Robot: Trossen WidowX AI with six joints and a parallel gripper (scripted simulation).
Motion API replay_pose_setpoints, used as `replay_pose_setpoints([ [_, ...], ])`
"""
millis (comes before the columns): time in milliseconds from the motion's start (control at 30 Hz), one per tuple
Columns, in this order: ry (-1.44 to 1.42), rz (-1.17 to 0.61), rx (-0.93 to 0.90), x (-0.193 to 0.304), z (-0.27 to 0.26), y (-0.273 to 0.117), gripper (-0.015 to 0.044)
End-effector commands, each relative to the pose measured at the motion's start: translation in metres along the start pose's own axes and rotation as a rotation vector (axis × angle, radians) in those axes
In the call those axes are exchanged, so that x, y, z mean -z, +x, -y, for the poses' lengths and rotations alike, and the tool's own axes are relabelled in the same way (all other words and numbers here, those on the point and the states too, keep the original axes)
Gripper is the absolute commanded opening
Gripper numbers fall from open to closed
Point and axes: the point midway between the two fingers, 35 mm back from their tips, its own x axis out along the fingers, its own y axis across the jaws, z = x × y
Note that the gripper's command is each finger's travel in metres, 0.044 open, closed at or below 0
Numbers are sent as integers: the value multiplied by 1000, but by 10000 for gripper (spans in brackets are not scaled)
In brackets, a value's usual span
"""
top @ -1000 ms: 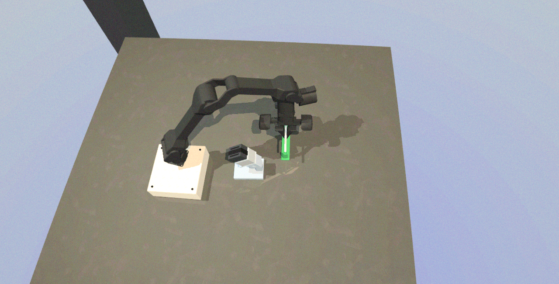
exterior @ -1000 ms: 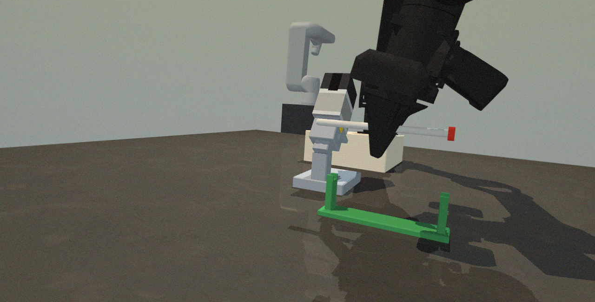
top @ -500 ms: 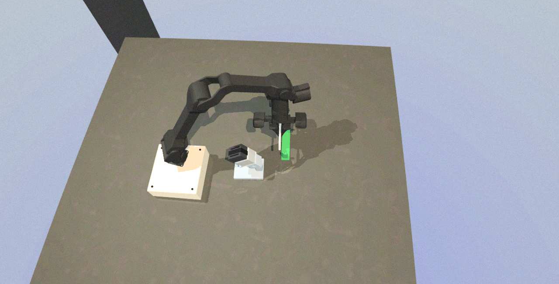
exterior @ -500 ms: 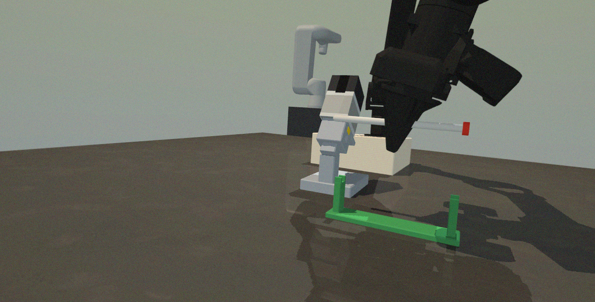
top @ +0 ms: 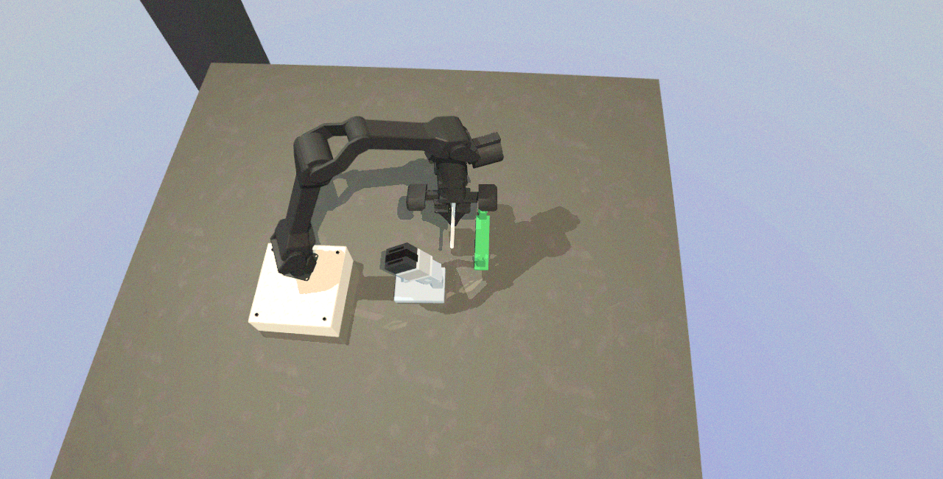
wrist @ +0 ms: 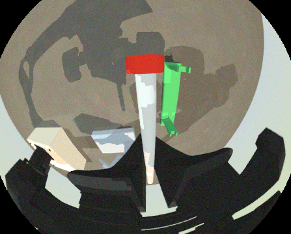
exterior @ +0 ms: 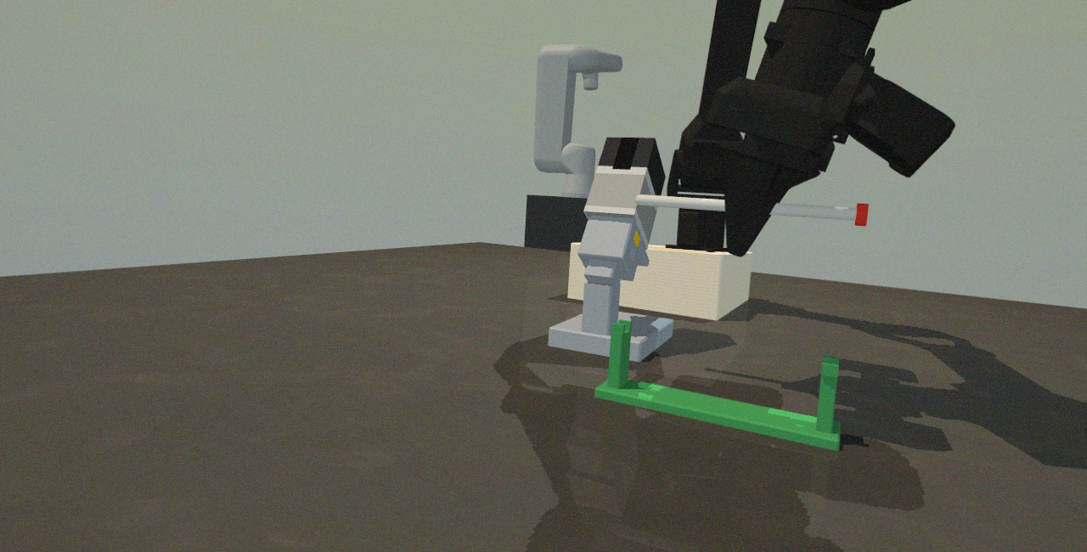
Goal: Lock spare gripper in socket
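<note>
My gripper (top: 452, 219) (exterior: 743, 245) (wrist: 148, 143) is shut on the lock pin (top: 452, 233) (exterior: 673, 202) (wrist: 146, 94), a white rod with a red head. The pin is held level above the table, its plain end toward the mount side in the exterior view. The light grey mount (top: 408, 292) (exterior: 577, 335) carries a tilted socket (exterior: 604, 239) with a yellow mark on its side. The spare gripper (top: 418, 264) (exterior: 616, 188), white with black jaws, sits tilted on the socket; its spigot is hidden. No pin shows through the socket.
A green rack (top: 482, 239) (exterior: 714, 406) (wrist: 172, 91) with two uprights stands empty beside the mount. The arm's cream base block (top: 283, 304) (exterior: 645, 282) (wrist: 70, 146) is on the mount's other side. A grey arm (exterior: 553, 111) stands in the background.
</note>
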Motion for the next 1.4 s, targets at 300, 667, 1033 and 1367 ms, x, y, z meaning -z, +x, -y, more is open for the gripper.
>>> replay_pose_setpoints([
  [300, -2, 6, -1, 0, -40, -6, 0],
  [667, -4, 7, -2, -4, -50, 10, 0],
  [1033, -4, 10, -1, -13, -52, 46, 0],
  [1367, -3, 10, -1, -6, -52, 45, 0],
])
